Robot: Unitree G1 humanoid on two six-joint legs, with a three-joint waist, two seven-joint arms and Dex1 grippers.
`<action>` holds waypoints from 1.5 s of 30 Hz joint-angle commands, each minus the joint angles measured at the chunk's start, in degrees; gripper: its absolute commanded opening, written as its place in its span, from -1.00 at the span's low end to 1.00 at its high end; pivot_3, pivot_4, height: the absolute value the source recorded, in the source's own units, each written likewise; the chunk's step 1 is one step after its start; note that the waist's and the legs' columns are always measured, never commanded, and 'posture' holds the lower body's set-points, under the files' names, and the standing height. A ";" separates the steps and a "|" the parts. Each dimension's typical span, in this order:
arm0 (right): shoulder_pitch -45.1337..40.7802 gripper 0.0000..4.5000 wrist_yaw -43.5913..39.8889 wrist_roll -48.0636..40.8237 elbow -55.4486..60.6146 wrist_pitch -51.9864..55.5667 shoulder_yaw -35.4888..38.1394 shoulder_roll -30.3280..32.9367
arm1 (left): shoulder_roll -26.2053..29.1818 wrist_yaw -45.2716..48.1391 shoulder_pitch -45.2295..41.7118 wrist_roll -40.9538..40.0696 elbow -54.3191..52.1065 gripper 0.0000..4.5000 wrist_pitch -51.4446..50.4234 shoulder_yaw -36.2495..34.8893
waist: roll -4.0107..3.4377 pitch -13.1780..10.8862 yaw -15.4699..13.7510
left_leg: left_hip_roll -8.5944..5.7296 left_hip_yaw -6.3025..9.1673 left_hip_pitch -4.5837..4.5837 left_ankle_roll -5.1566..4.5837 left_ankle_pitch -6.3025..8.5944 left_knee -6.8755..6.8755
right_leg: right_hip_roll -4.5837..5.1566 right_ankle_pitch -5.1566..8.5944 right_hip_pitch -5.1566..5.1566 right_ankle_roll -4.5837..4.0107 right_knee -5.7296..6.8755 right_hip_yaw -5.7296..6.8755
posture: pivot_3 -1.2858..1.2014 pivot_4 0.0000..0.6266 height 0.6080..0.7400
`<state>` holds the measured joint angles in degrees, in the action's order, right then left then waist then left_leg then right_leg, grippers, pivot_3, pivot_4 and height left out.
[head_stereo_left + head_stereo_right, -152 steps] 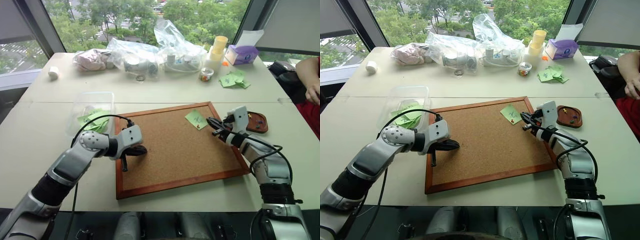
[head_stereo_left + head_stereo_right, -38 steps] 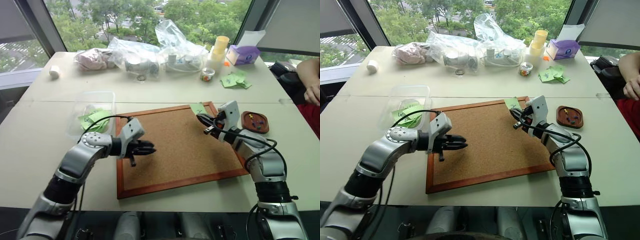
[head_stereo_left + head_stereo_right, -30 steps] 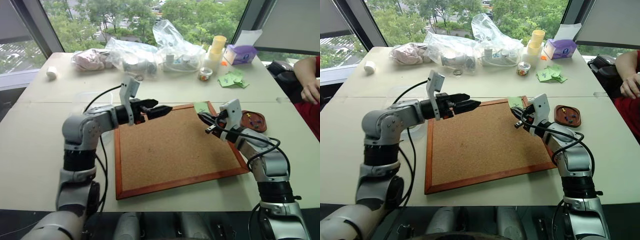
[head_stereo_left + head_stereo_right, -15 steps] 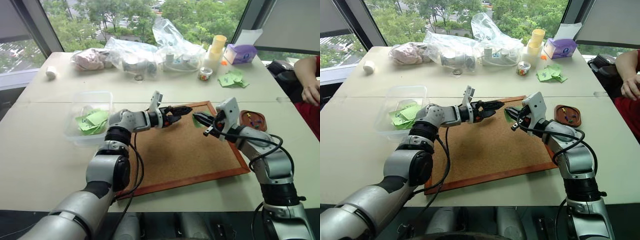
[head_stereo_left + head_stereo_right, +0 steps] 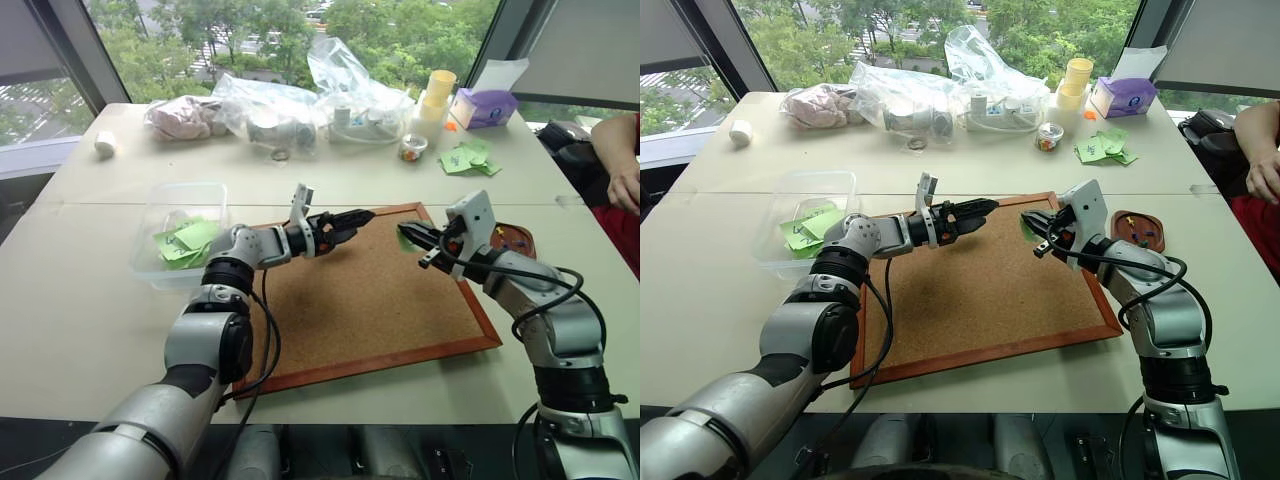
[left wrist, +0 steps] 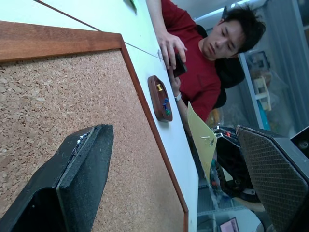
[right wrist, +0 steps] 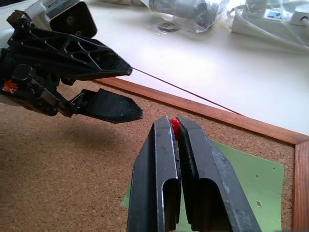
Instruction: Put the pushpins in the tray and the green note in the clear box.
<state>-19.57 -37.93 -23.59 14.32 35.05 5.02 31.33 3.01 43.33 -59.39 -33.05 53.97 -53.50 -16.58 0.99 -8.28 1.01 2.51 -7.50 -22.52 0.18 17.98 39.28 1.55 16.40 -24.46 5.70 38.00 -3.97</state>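
It looked like an office or lab room set up for tests. Two pale tables (image 5: pixel 90 300) stood pushed together under big windows (image 5: pixel 250 40) that gave onto treetops and a road far below, so the room sat on an upper floor. A cork board (image 5: pixel 370 300), paper notes (image 5: pixel 467 158), a tissue box (image 5: pixel 484 108) and plastic bags (image 5: pixel 300 105) lay about. A person (image 6: pixel 203 67) sat at the table's edge.
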 commanded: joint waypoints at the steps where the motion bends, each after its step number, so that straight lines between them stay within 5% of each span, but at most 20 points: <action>1: -0.13 -1.00 -3.09 -2.14 6.69 1.69 -1.89 2.34 | 0.62 5.11 -3.69 0.70 3.49 0.99 1.00 0.92 | 0.00 0.00 0.02 | 0.00 0.00 0.00 0.00 0.00 0.00 | 0.00 0.00 0.00 0.00 0.00 0.00 | 0.03 -0.52 0.97; 9: 1.15 -1.00 -8.65 -4.21 14.11 4.09 -4.92 7.81 | 2.82 15.45 -7.20 3.53 10.98 0.99 -1.23 3.33 | 0.02 -0.01 0.11 | -0.04 0.03 0.00 -0.02 0.01 0.00 | -0.04 0.00 0.00 -0.01 -0.01 0.01 | 0.03 -0.52 0.97; 19: 0.81 -1.00 -13.53 -4.45 19.24 3.37 -7.34 12.97 | 5.41 32.86 -4.58 7.37 4.48 0.99 -11.69 15.84 | 0.08 -0.05 0.05 | -0.04 0.08 -0.04 -0.12 0.07 0.00 | -0.03 0.01 -0.01 -0.02 -0.03 0.02 | 0.03 -0.52 0.97; 41: -0.09 -1.00 -14.38 -3.97 21.98 3.57 -9.87 13.41 | 2.83 36.57 -1.02 8.04 -4.17 0.99 -13.64 25.10 | 0.14 -0.08 -0.04 | 0.10 0.13 -0.06 -0.27 0.15 0.01 | 0.00 0.01 -0.02 -0.02 -0.02 0.01 | 0.03 -0.52 0.97; 45: -0.08 -1.00 -14.06 -3.82 22.13 3.45 -9.98 13.35 | 1.85 33.98 -1.86 6.86 -2.93 0.20 -13.13 22.01 | 0.15 -0.09 -0.08 | 0.10 0.13 -0.07 -0.33 0.18 0.01 | 0.01 0.02 -0.02 -0.02 -0.02 0.01 | 0.03 -0.52 0.97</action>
<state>-18.59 -52.10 -27.24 34.54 39.38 -5.69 44.14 5.22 78.19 -60.33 -25.01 51.32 -66.97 7.56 1.14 -8.37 0.92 2.61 -7.37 -22.58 -0.14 18.17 39.29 1.56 16.42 -24.48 5.67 37.98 -3.96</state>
